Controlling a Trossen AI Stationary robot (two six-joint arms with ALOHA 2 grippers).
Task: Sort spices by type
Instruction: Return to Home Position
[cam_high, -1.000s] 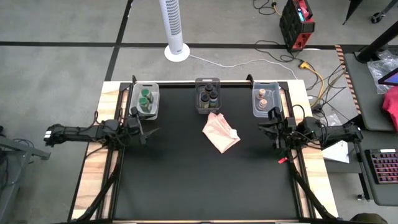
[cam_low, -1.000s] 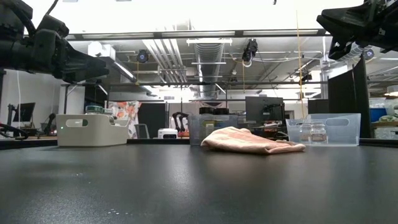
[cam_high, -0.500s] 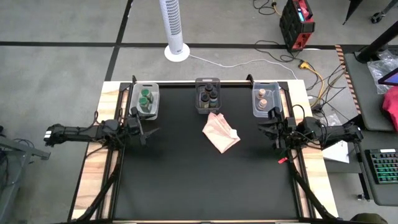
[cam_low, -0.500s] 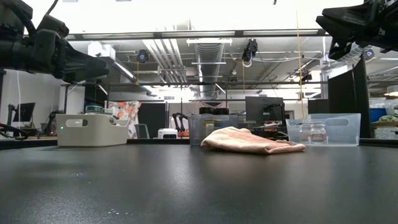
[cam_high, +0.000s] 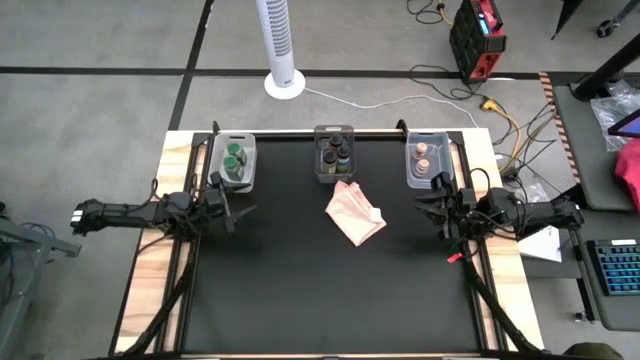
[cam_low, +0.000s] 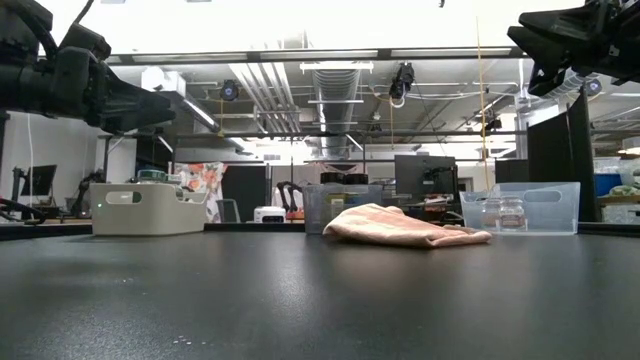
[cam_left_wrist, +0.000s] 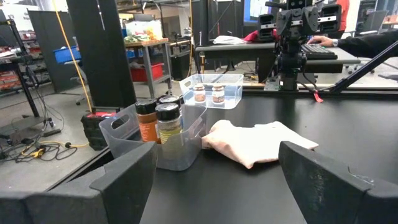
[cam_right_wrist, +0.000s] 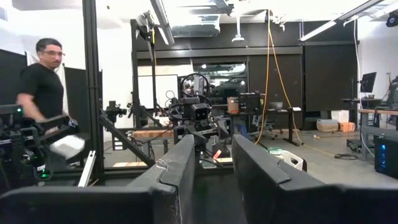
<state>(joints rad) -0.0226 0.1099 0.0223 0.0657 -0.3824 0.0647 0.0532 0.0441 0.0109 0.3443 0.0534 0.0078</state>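
The spice jars stand in three bins along the table's far edge. Two green-lidded jars (cam_high: 233, 158) are in the left bin (cam_high: 247, 170), several dark-lidded jars (cam_high: 335, 152) (cam_left_wrist: 160, 124) in the middle bin (cam_high: 322, 172), and two pinkish-tan-lidded jars (cam_high: 422, 157) (cam_left_wrist: 208, 93) in the right bin (cam_high: 410, 178). My left gripper (cam_high: 243, 212) (cam_left_wrist: 214, 177) hovers above the table's left side, near the left bin, fingers wide open. My right gripper (cam_high: 423, 207) (cam_right_wrist: 213, 158) hovers at the right side, near the right bin, with only a narrow gap between its fingers. Neither touches anything.
A crumpled pink cloth (cam_high: 355, 213) (cam_low: 400, 225) lies on the black mat on the near side of the middle bin. Bare mat (cam_high: 330, 290) stretches toward the near edge. Beyond the table a person (cam_right_wrist: 40, 81) stands in the room.
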